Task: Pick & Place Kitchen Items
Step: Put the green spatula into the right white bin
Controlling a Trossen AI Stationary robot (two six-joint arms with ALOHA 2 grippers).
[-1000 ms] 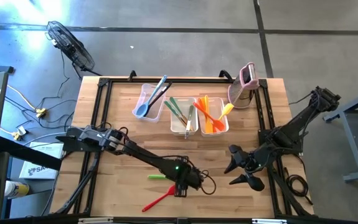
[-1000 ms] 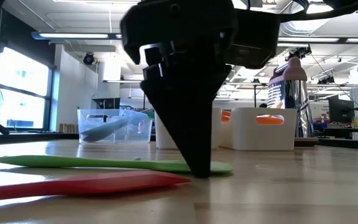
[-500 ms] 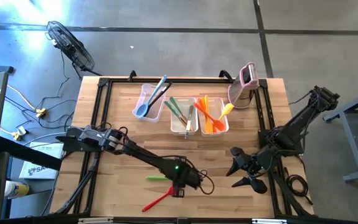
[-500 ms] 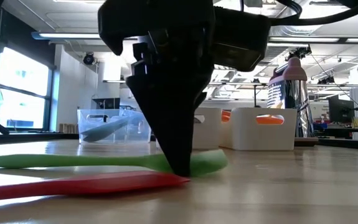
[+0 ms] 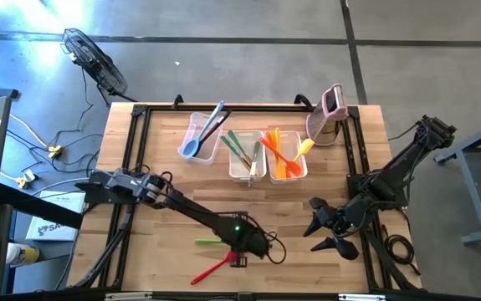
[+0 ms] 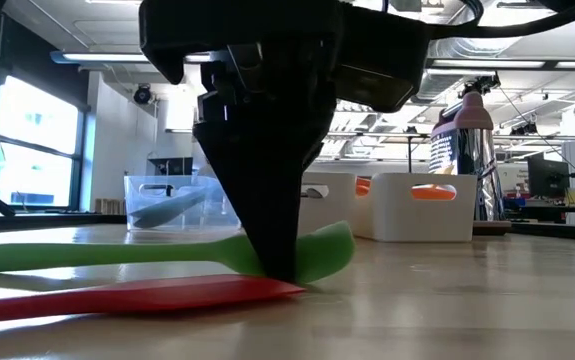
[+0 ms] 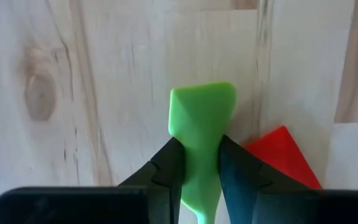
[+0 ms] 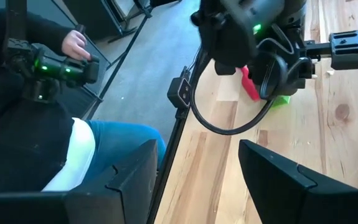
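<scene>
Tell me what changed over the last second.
The left gripper closed on the green spatula, whose blade end has tipped up off the table. The red spatula, the tubs and the open right gripper stayed put.

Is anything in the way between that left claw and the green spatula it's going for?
Nothing visible: the left gripper already has its fingers on either side of the green spatula, pinching its neck. The red spatula lies just beside it, not between them.
</scene>
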